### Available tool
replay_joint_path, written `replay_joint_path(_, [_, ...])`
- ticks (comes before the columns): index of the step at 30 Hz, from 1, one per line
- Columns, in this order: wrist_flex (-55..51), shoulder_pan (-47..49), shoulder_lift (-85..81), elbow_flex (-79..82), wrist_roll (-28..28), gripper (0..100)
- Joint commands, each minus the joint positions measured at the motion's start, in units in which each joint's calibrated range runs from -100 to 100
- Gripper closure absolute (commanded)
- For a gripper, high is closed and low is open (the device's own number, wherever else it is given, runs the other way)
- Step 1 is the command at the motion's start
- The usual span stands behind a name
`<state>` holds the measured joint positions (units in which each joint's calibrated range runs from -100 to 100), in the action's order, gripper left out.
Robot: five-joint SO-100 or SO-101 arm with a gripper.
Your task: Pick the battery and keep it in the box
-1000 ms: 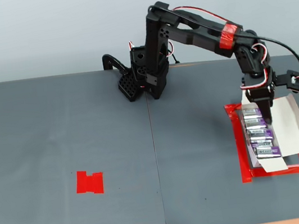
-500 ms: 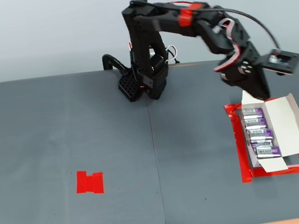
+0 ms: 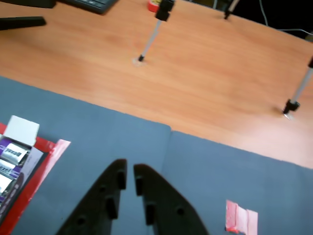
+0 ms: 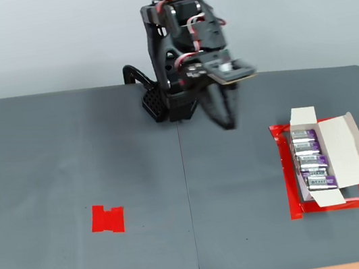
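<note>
The white box (image 4: 343, 147) lies open at the right of the grey mat inside a red tape outline (image 4: 288, 179), and it holds a row of purple-and-silver batteries (image 4: 310, 158). In the wrist view the box (image 3: 20, 131) shows at the left edge. No loose battery shows outside the box. The flat red tape patch (image 4: 107, 219) at the left is bare, and it also shows in the wrist view (image 3: 239, 216). My gripper (image 4: 230, 120) hangs above the mat's middle, left of the box. In the wrist view the gripper (image 3: 130, 167) has its fingers almost together with nothing between them.
Two grey mats (image 4: 67, 159) cover the table, with a seam down the middle. Beyond them is bare wooden table (image 3: 205, 83) with tripod legs (image 3: 149, 41) (image 3: 297, 95) standing on it. A dark keyboard (image 3: 93, 4) lies at the far left.
</note>
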<state>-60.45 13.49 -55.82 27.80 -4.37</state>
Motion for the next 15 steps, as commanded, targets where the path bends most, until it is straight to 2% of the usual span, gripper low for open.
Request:
replay_joint_path(1, [0.03,-4.12,-7.64,7.08,0.23,98])
replay_joint_path(15, [0.64,-5.54,-32.99,39.82,0.23,98])
